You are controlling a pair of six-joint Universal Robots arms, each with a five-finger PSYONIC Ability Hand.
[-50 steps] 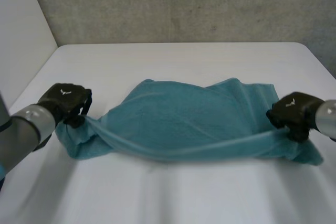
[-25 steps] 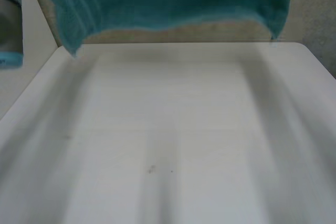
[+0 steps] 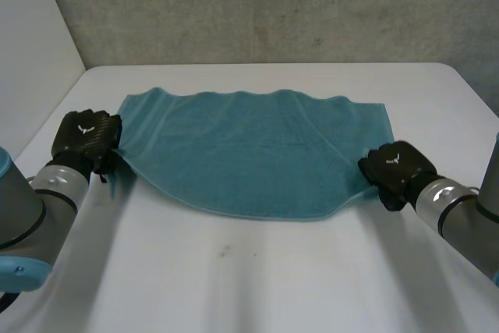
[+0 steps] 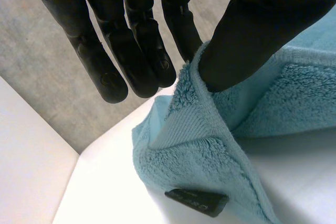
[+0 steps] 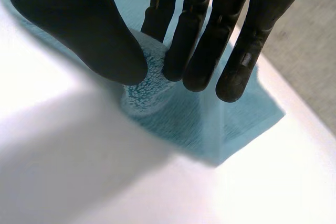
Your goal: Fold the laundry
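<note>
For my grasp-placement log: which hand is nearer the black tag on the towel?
Left. The left hand pinches one end of the towel, with the black tag right beside its thumb; the right hand pinches the opposite end.

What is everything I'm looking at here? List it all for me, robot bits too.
teal terry-cloth towel: one, teal, spread on the table between the two hands.
small black label: one, black, on the towel near the left hand.
white table: one, white, under the towel.
rough grey wall: one, grey, behind the table.
left arm: one, grey with a light-blue cap, at the table's left side.
right arm: one, grey, at the table's right side.
left hand: one, black, pinching the towel's left end.
right hand: one, black, pinching the towel's right end.
</note>
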